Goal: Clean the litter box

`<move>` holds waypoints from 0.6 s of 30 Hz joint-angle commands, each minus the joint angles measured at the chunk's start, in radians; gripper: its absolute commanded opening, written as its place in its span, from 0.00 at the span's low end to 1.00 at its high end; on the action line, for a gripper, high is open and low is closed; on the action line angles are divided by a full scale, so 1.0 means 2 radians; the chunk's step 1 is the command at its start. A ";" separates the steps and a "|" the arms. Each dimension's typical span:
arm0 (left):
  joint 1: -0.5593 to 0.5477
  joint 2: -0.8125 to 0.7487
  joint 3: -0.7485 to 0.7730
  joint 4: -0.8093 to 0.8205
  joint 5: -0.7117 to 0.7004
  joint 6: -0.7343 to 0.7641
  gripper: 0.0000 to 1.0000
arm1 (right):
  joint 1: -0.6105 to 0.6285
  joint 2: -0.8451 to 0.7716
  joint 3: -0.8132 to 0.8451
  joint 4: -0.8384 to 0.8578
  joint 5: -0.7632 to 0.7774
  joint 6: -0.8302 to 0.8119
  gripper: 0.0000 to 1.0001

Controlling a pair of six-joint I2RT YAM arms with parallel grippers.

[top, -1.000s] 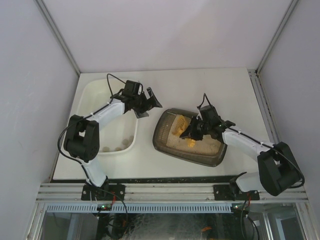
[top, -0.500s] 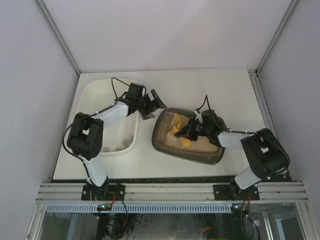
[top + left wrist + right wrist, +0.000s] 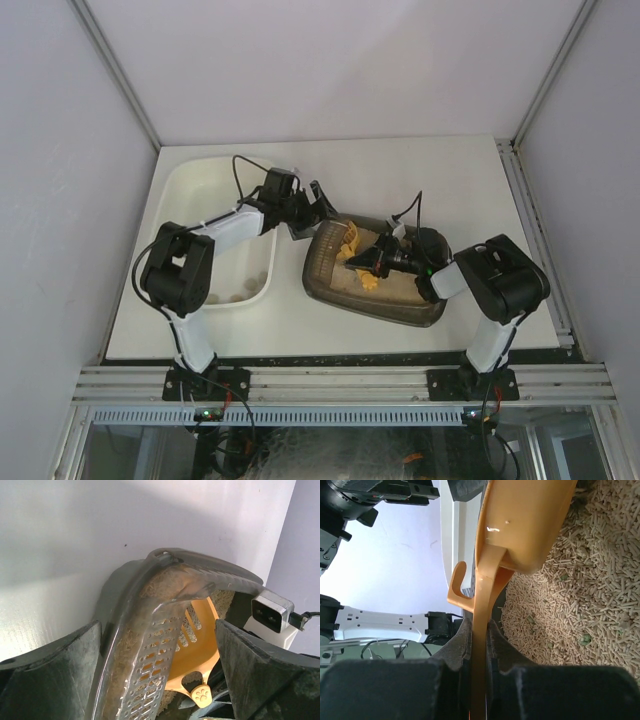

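A: R end effector point(image 3: 479, 645), what's it got?
B: Clamped on the handle point(image 3: 481, 605) of the scoop point(image 3: 520, 520), fingers pinching it flat. Bowl's tipped over the litter point(image 3: 580, 590), inside the box point(image 3: 400, 312), at its far-left end.
A: L end effector point(image 3: 308, 208)?
B: Jaws wide apart, nothing gripped. Wrist cam shows the box's corner rim point(image 3: 150, 580) sitting btwn them. Touching or not, can't tell.
A: Box itself?
B: On the worktop point(image 3: 420, 170), centre-right, angled, just beside the tub point(image 3: 190, 180).
A: So how to scoop well?
B: IMO, L closes on that rim first so the box doesn't skid when R pushes. Then R runs the scoop's lip low & shallow under the pellets, aiming for the greenish bits point(image 3: 585, 639). Not straight down, since bottoming out would shove the tray. Lift slow & level, and let loose pellets sift thru the slots before swinging twd the tub.
A: Risks?
B: Handle's thin and could twist in the grip if loaded sideways, so keep force along it. Arms are also close; watch R wrist vs L fingers at that corner.
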 commanded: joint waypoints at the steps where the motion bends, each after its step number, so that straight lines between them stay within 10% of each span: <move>1: -0.036 -0.021 0.003 0.026 0.070 -0.005 0.95 | -0.005 0.025 0.004 0.080 -0.030 0.017 0.00; 18: -0.036 -0.028 -0.003 0.026 0.069 0.005 0.94 | -0.017 -0.204 0.043 -0.574 0.062 -0.248 0.00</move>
